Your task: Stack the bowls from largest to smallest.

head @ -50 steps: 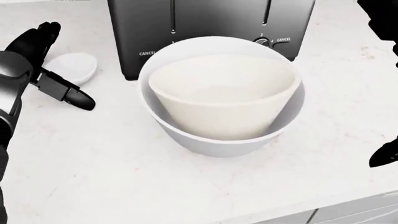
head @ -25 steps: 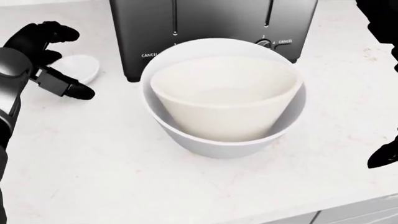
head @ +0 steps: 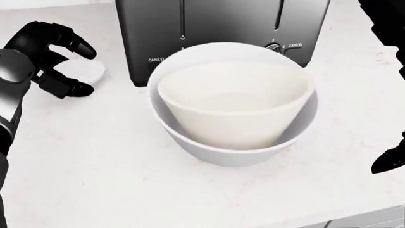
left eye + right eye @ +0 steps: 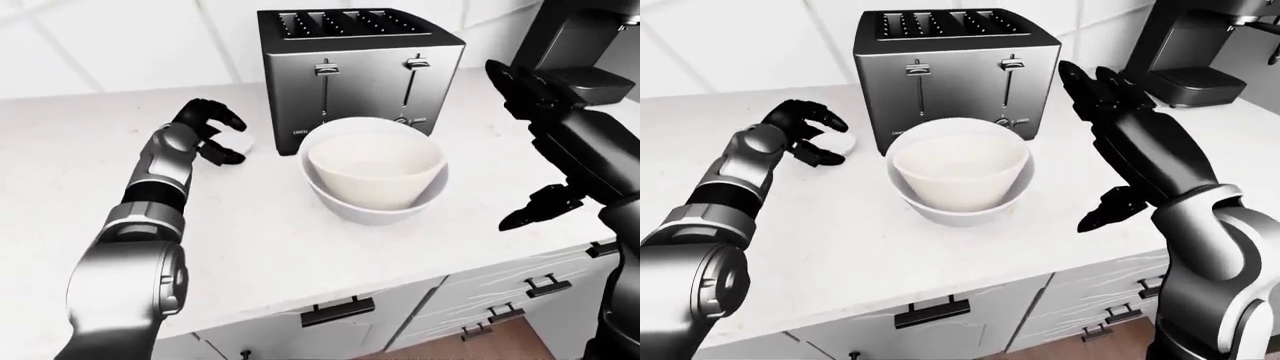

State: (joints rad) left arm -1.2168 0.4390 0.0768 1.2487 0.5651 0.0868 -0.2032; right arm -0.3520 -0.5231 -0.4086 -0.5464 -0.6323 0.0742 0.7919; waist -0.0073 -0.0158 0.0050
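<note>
A large white bowl (image 3: 235,156) stands on the counter in the middle of the head view, with a cream medium bowl (image 3: 234,111) nested inside it, tilted slightly. A small white bowl (image 3: 95,66) sits on the counter at the upper left, beside the toaster. My left hand (image 3: 81,71) is at the small bowl; its fingers curl over the top and the thumb lies below, and they are not closed on it. My right hand (image 4: 1110,150) is open and empty, raised to the right of the stacked bowls.
A black and steel toaster (image 4: 360,67) stands right behind the large bowl. A dark coffee machine (image 4: 1200,45) is at the upper right. The counter edge (image 4: 940,279) runs along the bottom, with drawers below it.
My left hand has moved up and right onto the small bowl and its fingers have curled round it. The view has shifted slightly. The nested bowls have not moved.
</note>
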